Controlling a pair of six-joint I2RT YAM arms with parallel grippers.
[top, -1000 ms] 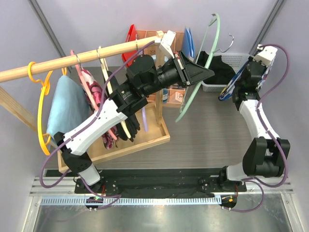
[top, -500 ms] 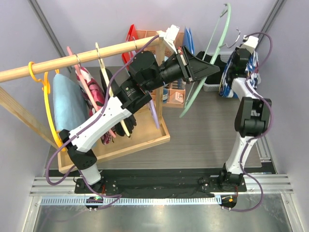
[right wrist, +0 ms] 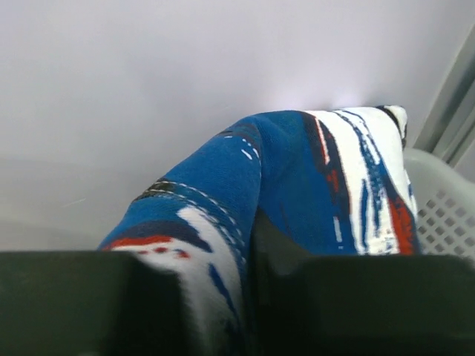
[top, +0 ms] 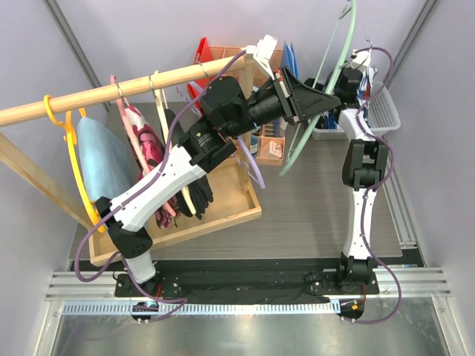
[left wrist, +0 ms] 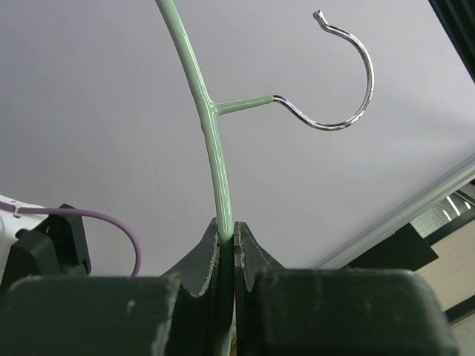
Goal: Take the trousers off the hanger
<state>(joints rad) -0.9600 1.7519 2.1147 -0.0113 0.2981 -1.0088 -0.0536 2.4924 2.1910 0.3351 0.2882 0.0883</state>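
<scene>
My left gripper is shut on a bare mint-green hanger and holds it up at the back; in the left wrist view the jaws pinch its arm below the metal hook. My right gripper is lowered at the back right, opening around the blue trousers with white and red print; only a sliver of them shows from above. The cloth bunches between the right fingers. A black cloth hangs on the wooden rod.
A white basket stands at the back right, under the right gripper; its rim shows in the right wrist view. On the rod hang a light-blue cloth on a yellow hanger and a pink floral garment. A wooden tray base sits below.
My right arm has swung down and back toward the wall, carrying the printed trousers above the basket. My left gripper has lifted the green hanger a little higher.
</scene>
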